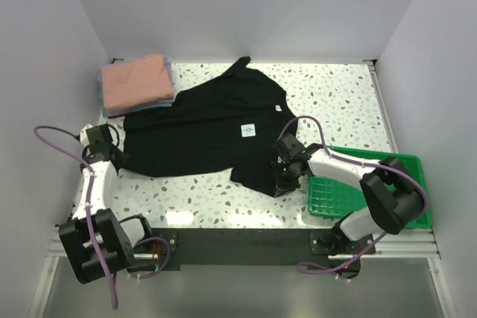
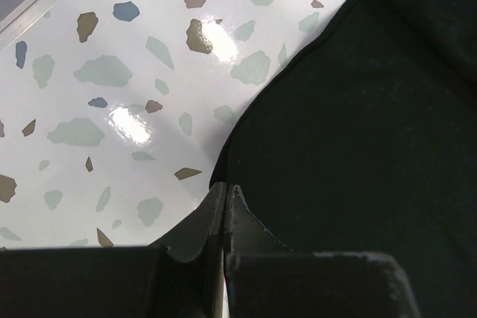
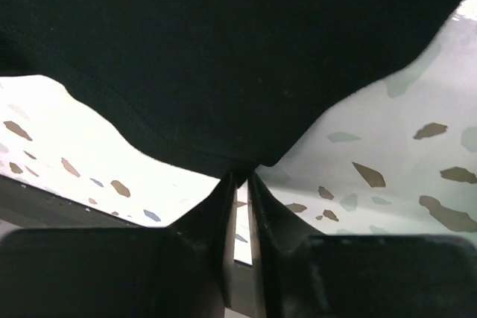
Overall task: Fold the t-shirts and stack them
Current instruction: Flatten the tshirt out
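The black t-shirt (image 1: 201,128) lies spread on the speckled table, its small white tag (image 1: 249,130) facing up. My left gripper (image 1: 120,160) is at the shirt's near left edge. In the left wrist view the gripper (image 2: 226,188) is shut right at the hem of the black cloth (image 2: 358,109). My right gripper (image 1: 282,177) is at the shirt's near right corner. In the right wrist view it (image 3: 240,178) is closing on the cloth's edge, low over the table. A folded stack (image 1: 136,83) with salmon-pink on top and lavender and bluish edges below sits at the back left.
A green plastic tray (image 1: 332,200) sits at the near right, partly under the right arm. White walls close in the table at the back and on both sides. The table's near edge (image 3: 45,202) shows in the right wrist view.
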Robot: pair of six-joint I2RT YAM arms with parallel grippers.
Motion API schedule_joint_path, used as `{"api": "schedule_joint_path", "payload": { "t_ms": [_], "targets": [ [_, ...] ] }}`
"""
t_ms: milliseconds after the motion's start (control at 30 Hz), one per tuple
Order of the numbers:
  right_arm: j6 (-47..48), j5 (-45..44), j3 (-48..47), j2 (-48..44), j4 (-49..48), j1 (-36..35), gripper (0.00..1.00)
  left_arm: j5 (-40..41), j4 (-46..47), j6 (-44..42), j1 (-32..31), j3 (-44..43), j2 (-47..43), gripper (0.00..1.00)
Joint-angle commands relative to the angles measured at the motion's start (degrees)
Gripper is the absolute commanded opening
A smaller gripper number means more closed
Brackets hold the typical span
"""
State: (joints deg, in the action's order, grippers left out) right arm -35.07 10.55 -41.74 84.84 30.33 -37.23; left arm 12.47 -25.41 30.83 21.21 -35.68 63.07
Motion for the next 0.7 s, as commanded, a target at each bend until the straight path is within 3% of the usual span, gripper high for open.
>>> {"api": "schedule_joint_path", "payload": {
  "t_ms": [0,100,267,667],
  "targets": [
    [-0.18,-1.93,0.96,4.19,-4.66,-0.65,0.13,0.54,-1.05,-0.86,-0.12,-1.06,-1.46,0.0],
    [0.96,-2.11,-0.36,5.86,-3.27,-0.56,0.0,-0.07,-1.66,-0.6,-0.29,-1.23,-1.63,0.0],
    [2.9,-2.11,-3.52,4.38,3.06,-0.56,0.0,-2.01,-5.16,1.07,-0.38,-3.95,-2.25,0.0],
    [7.82,-3.87,-15.99,-5.73,29.43,-0.65,0.0,-3.15,-16.24,2.66,-0.82,-8.52,-4.71,0.0]
  ]
}}
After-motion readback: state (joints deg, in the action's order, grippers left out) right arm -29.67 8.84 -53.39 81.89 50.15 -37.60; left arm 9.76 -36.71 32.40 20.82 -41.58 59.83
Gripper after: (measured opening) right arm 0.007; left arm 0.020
